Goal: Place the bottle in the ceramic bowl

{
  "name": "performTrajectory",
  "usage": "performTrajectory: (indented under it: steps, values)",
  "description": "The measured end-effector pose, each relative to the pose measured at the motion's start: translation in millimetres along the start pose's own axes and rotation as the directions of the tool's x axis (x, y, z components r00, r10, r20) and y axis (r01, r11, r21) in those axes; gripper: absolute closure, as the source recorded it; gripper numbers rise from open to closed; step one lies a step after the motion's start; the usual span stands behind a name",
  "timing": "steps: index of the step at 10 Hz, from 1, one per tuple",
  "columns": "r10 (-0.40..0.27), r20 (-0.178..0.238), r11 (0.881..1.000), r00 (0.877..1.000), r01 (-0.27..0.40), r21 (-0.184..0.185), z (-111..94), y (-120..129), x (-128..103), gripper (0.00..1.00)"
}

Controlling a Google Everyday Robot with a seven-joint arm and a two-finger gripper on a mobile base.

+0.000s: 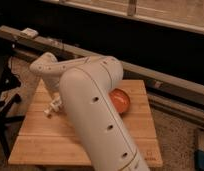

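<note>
Partly hidden by the arm (95, 115), the bowl (120, 101) sat right of centre on the counter (45, 142). The gripper (52, 107) hung low over the counter's left side, well apart from the bowl. It was partly open and held nothing; the bottle could not be made out.

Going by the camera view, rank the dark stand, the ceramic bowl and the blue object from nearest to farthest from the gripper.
The gripper is low over the left part of the wooden table.
1. dark stand, just off the table's left edge.
2. ceramic bowl, on the table, on the arm's other side.
3. blue object, down at the far right, off the table.
</note>
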State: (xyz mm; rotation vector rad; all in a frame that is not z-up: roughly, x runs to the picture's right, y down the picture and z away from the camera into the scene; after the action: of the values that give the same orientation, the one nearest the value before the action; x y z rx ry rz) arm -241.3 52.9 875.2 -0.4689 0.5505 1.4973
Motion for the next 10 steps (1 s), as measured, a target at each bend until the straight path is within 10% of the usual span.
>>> performTrajectory:
  steps: [10]
  values:
    - [0.044, -0.046, 0.999, 0.998, -0.043, 0.021, 35.9, 14.3, -4.3, 0.35]
